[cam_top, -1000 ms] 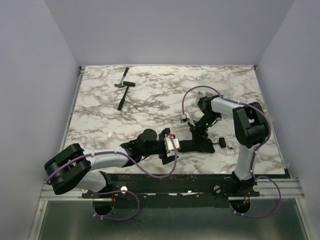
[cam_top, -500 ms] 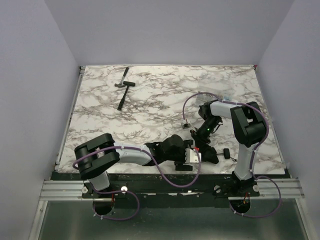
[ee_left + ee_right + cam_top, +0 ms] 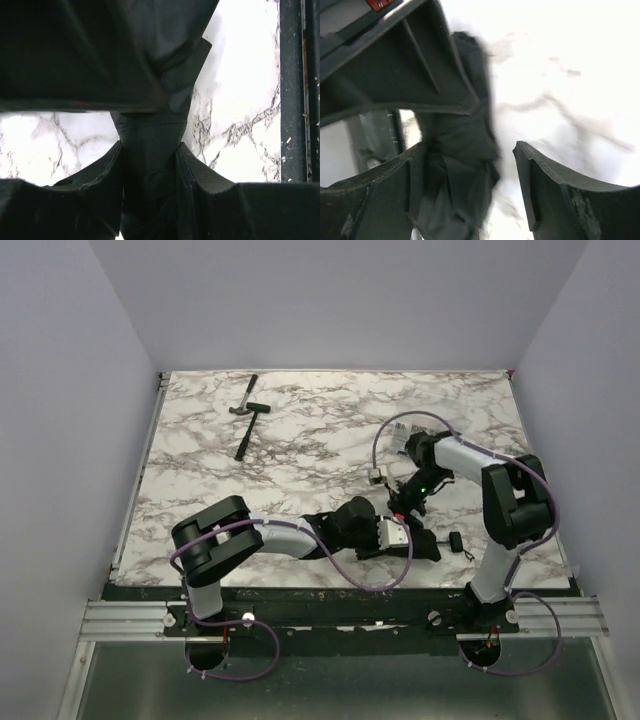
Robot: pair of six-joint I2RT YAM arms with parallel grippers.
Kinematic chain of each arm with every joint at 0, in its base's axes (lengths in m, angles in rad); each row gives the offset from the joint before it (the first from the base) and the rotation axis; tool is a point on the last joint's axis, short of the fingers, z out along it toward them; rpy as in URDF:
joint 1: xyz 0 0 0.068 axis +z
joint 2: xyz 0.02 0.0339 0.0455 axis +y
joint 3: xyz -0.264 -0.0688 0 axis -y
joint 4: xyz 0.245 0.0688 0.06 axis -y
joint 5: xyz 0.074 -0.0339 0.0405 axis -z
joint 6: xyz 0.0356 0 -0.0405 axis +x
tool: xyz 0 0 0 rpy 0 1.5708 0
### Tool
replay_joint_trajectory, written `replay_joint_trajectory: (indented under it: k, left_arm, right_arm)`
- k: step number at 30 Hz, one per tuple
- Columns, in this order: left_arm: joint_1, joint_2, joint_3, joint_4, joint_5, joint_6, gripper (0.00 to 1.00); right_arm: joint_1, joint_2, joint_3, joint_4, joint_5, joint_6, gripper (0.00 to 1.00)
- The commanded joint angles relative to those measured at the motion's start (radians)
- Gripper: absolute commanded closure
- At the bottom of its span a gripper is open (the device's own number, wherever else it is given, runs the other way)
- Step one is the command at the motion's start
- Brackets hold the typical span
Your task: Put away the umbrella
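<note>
We are holding the umbrella [image 3: 424, 546] low on the table [image 3: 200, 480], near its front edge and right of the middle, a crumpled dark bundle lying on the glossy white, grey-veined marble surface. Our left claw [image 3: 149, 145] is clamped on it: matte black fabric is bunching into a narrow, creased neck between the two blunt dark fingers [image 3: 95, 185] and spreading in soft, broad folds above them. Our right claw [image 3: 470, 146] is standing apart, its angular black fingers spread wide. The wrinkled cloth is sitting close against the finger at the left of that wrist view, while bright table is showing between the cloth and the other finger. From above, the two claws are hanging just beside each other over the bundle. A slim hammer [image 3: 245, 430] with a straight black handle is lying well apart, near the far left of the table
</note>
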Motion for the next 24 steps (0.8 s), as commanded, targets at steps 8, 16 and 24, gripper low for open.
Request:
replay_joint_trajectory:
  k: [8,16,24]
  left_arm:
    - [0.237,0.222,-0.063,-0.173,0.366,-0.257,0.78]
    - [0.34,0.338,0.054,-0.288,0.547,-0.344,0.78]
    - [0.357,0.41,0.131,-0.324,0.613,-0.408,0.77]
  right_arm:
    - [-0.158,-0.385,0.16,-0.002,-0.068,-0.311,0.09]
    - [-0.126,-0.685,-0.266,0.222,-0.154,-0.501,0.0]
    - [-0.042,-0.655,-0.408,0.493,-0.015,-0.333,0.0]
